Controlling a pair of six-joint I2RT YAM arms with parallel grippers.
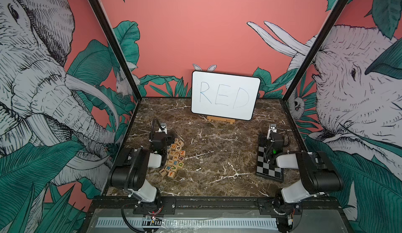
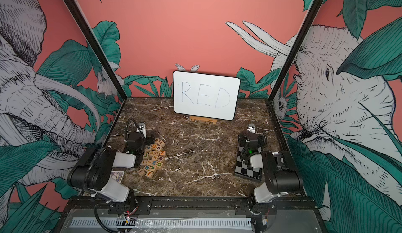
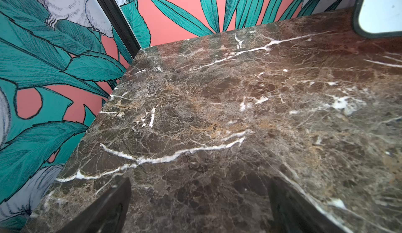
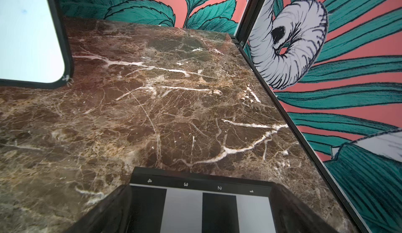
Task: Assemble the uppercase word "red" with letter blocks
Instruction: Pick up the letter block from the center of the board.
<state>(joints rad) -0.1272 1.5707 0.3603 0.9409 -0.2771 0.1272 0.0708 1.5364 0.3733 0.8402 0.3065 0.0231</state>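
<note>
The letter blocks (image 1: 174, 158) lie in one loose heap on the marble table, left of centre, and show in both top views (image 2: 152, 159). At the heap's right edge I read a red R (image 1: 180, 158), a blue E (image 1: 175, 162) and a green D (image 1: 180, 164). My left gripper (image 3: 200, 180) hovers just left of the heap's far end, open, with bare marble between its fingers (image 3: 117, 199). My right gripper (image 4: 200, 187) is open over the far edge of the chequered board, holding nothing.
A whiteboard (image 1: 225, 94) with handwritten RED stands on a small wooden easel (image 1: 220, 120) at the back centre. The chequered board (image 1: 268, 170) lies at the right under my right arm. Printed walls close in left, right and back. A small card (image 2: 117, 176) lies under the left arm.
</note>
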